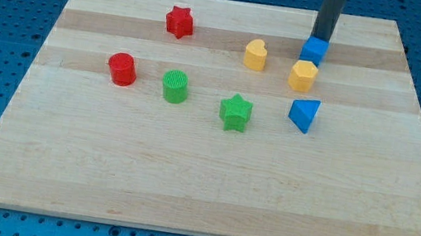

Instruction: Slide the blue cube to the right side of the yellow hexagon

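Note:
The blue cube (314, 50) sits near the view's top right of the wooden board. The yellow hexagon (303, 76) lies just below it, almost touching. My tip (322, 38) stands at the cube's top edge, touching or nearly touching it from the view's top. The dark rod rises straight up out of the view.
A blue triangular block (304, 114) lies below the hexagon. A yellow heart (256, 55) is to the hexagon's left. A green star (236, 112), green cylinder (174, 86), red cylinder (122, 69) and red star (180, 22) lie further left. The board (201, 183) ends near the cube's top.

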Motion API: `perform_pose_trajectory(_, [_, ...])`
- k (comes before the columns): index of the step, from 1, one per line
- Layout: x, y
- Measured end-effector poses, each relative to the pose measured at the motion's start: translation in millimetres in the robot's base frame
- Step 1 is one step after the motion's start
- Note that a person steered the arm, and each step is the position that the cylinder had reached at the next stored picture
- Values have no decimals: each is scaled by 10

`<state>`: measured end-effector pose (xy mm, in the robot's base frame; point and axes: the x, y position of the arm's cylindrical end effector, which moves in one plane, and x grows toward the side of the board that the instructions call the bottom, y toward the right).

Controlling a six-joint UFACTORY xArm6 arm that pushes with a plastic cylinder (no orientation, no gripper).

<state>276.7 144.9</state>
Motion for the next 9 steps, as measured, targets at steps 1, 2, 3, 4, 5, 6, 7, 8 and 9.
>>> perform_pose_trajectory(1, [0,-14])
perform_pose_trajectory(2, [-17,-14])
perform_pose_trajectory(3, [-38,-41])
perform_pose_trajectory(4, [-38,-532])
perform_pose_trajectory(5, [250,-531])
perform_pose_trajectory(6, [237,-296])
perform_pose_trajectory(7, [53,-281])
perform_pose_trajectory(8, [74,83])
perform_pose_trajectory(9, [551,32])
